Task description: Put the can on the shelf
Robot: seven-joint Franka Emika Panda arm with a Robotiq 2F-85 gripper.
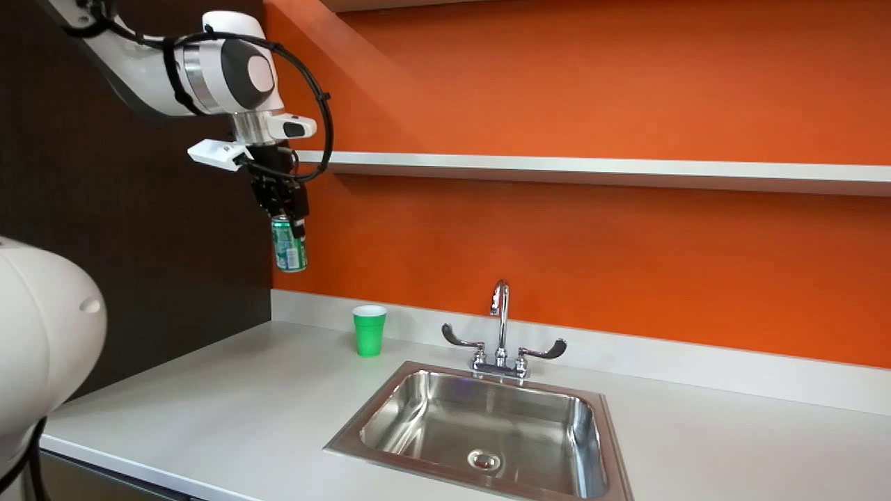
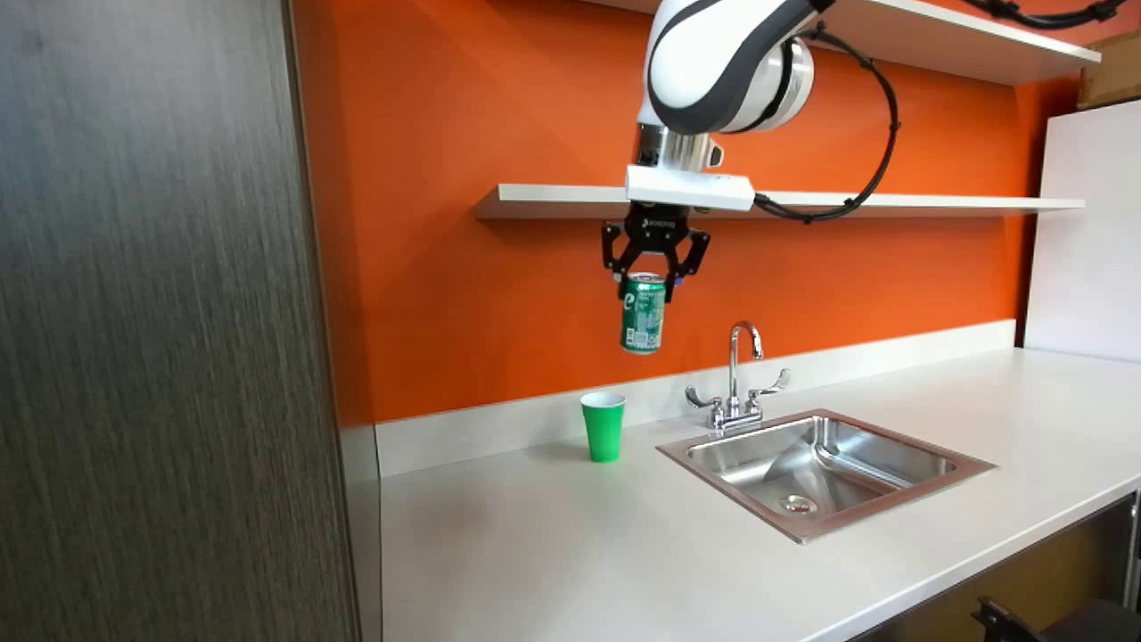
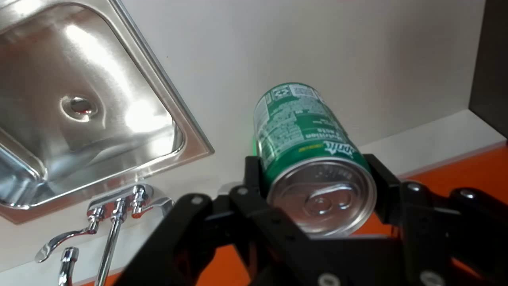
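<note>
Orange wall (image 2: 499,303) behind, claw (image 2: 646,291) points downward, clasping the can (image 2: 642,319).

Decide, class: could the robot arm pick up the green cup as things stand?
Probably not yet: the gripper holds the can, which fills its grip. The green cup stands upright on the countertop, apart from the faucet, so an emptied gripper might well reach it.

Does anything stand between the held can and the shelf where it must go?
No separate object is visible between the can and the shelf. The can hangs below shelf level, so the shelf itself may block a straight approach.
</note>
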